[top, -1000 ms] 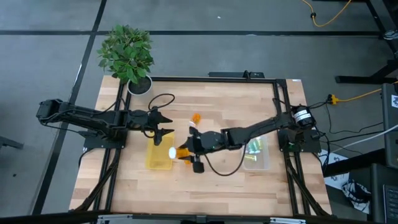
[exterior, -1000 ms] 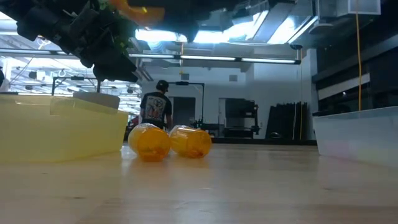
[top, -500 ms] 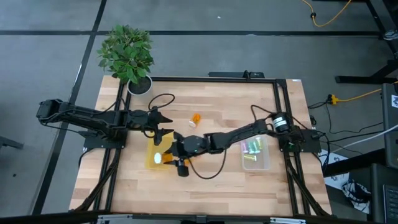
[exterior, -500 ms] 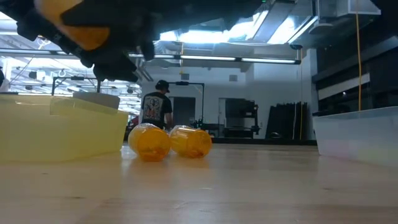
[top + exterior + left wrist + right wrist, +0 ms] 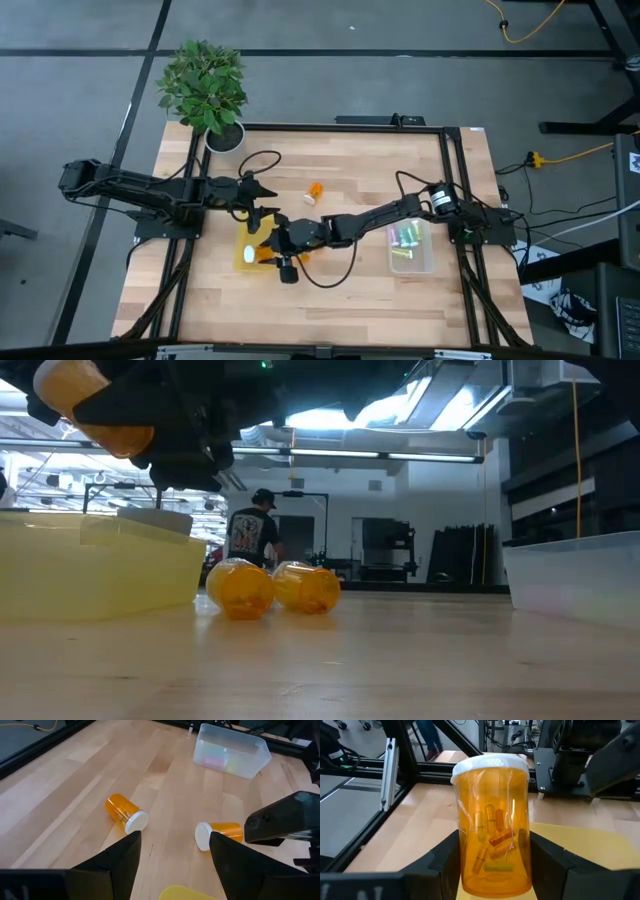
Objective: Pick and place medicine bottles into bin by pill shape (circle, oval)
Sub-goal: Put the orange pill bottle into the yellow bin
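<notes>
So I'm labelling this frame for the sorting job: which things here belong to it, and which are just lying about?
Part of the job:
- orange bottle held in the right gripper over the yellow bin
- two orange bottles lying on the table
- clear bin holding pastel vials
- left gripper, waiting, open

Just lying about:
- potted plant
- person in the room behind

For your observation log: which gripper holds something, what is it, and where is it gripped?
The right gripper holds an orange bottle by its lower body, cap away from the wrist. The left gripper holds nothing.
</notes>
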Controlling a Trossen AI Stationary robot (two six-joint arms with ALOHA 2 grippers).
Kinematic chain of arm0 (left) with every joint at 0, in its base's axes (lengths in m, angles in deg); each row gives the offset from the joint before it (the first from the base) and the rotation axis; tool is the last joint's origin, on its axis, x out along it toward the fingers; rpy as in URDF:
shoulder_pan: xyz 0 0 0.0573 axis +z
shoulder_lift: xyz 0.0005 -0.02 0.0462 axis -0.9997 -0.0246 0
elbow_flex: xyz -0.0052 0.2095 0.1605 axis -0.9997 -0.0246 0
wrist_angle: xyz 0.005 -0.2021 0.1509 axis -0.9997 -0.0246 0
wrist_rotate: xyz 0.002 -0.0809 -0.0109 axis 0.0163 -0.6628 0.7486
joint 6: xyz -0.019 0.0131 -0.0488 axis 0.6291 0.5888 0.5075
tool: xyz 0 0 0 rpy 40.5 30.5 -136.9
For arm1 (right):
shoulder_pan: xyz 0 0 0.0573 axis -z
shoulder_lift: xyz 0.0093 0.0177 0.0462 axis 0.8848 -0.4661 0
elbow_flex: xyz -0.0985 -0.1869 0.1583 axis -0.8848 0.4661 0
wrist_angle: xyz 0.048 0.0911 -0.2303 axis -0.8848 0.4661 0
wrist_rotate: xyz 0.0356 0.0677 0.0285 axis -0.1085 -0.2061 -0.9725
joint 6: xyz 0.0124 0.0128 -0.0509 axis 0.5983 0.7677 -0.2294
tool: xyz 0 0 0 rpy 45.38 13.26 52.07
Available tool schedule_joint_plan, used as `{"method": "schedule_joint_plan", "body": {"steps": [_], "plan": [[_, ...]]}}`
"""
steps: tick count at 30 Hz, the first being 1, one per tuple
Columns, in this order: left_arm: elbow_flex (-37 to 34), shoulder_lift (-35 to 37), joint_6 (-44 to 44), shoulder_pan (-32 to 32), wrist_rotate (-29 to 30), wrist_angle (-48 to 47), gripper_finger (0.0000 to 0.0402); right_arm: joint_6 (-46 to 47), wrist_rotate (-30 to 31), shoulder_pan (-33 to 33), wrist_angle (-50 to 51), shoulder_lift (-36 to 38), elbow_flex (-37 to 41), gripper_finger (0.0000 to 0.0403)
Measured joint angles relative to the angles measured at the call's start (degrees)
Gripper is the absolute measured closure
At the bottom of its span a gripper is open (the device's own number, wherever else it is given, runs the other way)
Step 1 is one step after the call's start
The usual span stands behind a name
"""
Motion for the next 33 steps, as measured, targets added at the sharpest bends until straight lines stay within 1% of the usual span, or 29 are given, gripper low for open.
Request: {"method": "schedule_joint_plan", "body": {"steps": [8,10,13,17,21,28,33], "plan": [[0.0,0.0,0.0,0.0,0.0,0.0,0.0172,-1.5,0.0,0.0,-0.1,0.0,0.0,0.0215],[0.0,0.0,0.0,0.0,0.0,0.0,0.0172,-1.4,0.1,0.0,-0.1,0.0,0.0,0.0207],[0.0,0.0,0.0,0.0,0.0,0.0,0.0172,-1.4,1.5,0.0,-0.4,0.0,0.0,0.0176],[0.0,0.0,0.0,0.0,0.0,0.0,0.0172,0.8,7.2,0.0,-0.6,0.0,0.0,0.012],[0.0,0.0,0.0,0.0,0.0,0.0,0.0172,2.6,8.2,0.0,-0.5,0.0,0.0,0.0088],[0.0,0.0,0.0,0.0,0.0,0.0,0.0172,3.9,8.1,0.0,0.4,0.0,0.0,0.0084],[0.0,0.0,0.0,0.0,0.0,0.0,0.0172,9.0,5.6,0.0,3.2,0.5,0.1,0.0085]]}}
